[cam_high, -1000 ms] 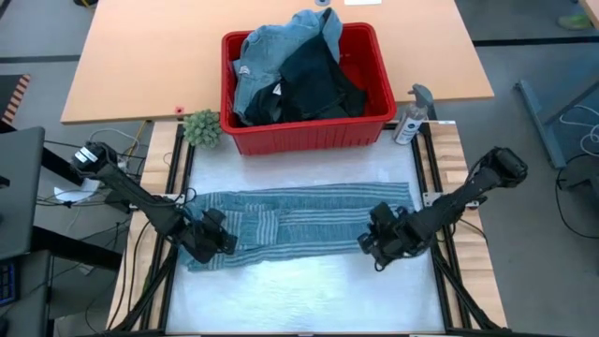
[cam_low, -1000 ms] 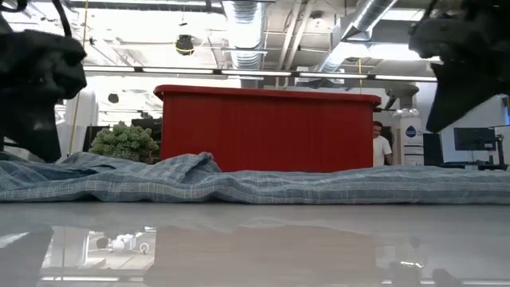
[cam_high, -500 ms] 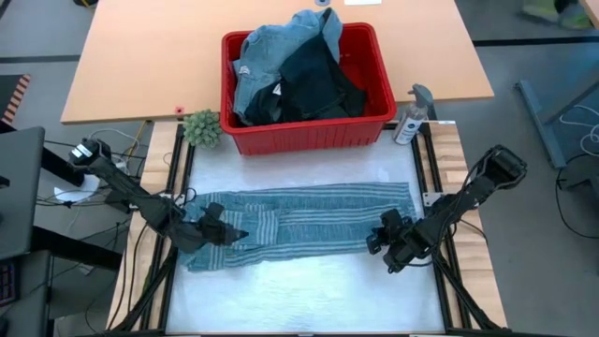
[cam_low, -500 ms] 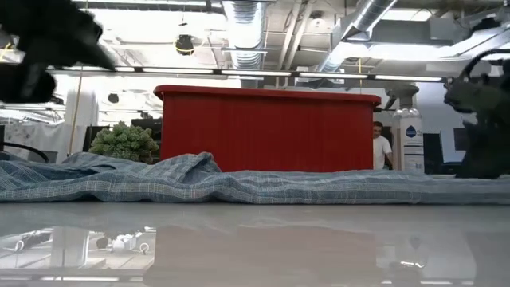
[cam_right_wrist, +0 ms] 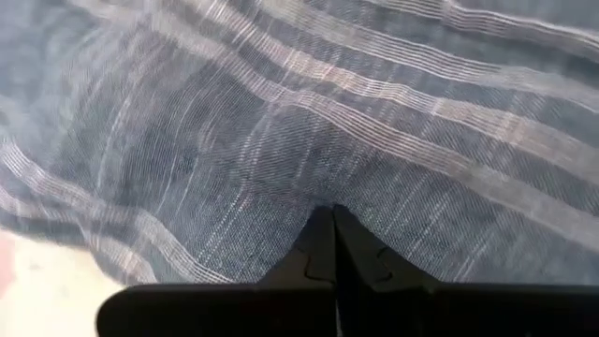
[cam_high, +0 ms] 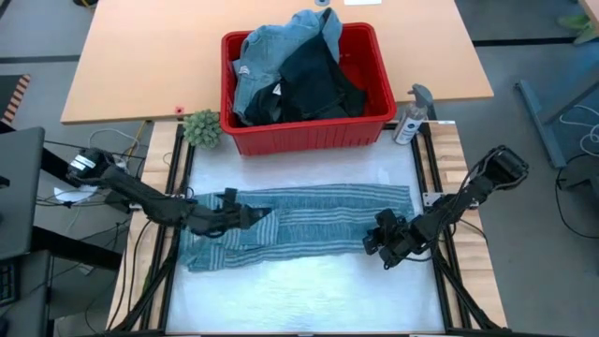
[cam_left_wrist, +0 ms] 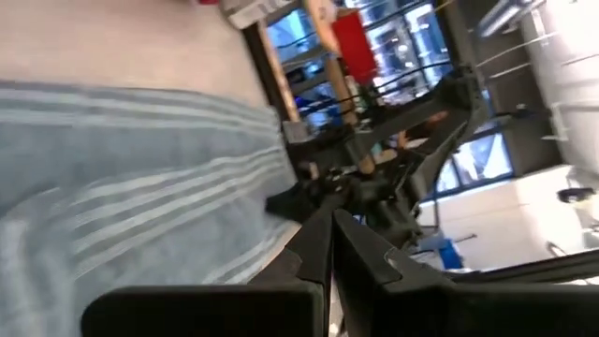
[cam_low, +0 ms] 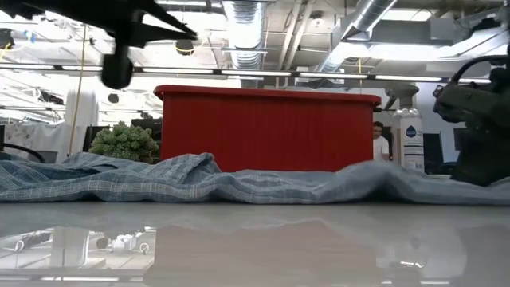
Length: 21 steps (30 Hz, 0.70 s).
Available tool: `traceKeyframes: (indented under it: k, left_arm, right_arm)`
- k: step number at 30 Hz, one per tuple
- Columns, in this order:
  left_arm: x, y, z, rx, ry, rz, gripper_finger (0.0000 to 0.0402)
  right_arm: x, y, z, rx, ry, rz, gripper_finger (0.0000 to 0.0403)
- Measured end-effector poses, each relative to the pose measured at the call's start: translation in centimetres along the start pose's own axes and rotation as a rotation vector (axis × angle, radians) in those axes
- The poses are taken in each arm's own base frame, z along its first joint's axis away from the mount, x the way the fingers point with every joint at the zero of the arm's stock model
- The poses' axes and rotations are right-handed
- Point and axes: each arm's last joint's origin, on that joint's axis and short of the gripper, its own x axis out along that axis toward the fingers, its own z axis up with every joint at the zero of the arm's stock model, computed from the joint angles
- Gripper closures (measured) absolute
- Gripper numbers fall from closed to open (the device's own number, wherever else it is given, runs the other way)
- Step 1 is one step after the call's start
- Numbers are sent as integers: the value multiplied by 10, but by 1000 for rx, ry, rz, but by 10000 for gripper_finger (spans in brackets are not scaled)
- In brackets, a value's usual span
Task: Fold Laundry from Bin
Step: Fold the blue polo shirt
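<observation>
Item: bin, red, holding my unsorted laundry heaped above its rim.
Item: striped shirt, spread flat on the tabletop before the bin.
My left end effector, fingers pressed together, hangs above the shirt's left part.
My right end effector, pressed together, is at its right edge.

Two dark, near-black arms, slim tubular links with bulkier rounded joint housings. Left arm has a pale grey-white part at its base joint; thin cables trail off beside it. Right arm ends in a rounded dark shoulder block, same matte finish. Left gripper: two flat black fingers, angular notched edges, mounted on a wide black crossbar. Right gripper: same black fingers, stepped inner profile, same dark bar below.
</observation>
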Motion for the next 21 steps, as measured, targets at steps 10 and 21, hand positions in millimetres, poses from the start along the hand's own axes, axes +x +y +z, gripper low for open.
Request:
traceKeyframes:
  k: [10, 21]
  left_arm:
    - [70, 9, -20, 114, 130, 51, 401]
    - [157, 59, -62, 301, 424, 188, 401]
  right_arm:
    - [9, 2, 16, -2, 18, -21, 388]
    - [4, 8, 17, -43, 31, -34, 388]
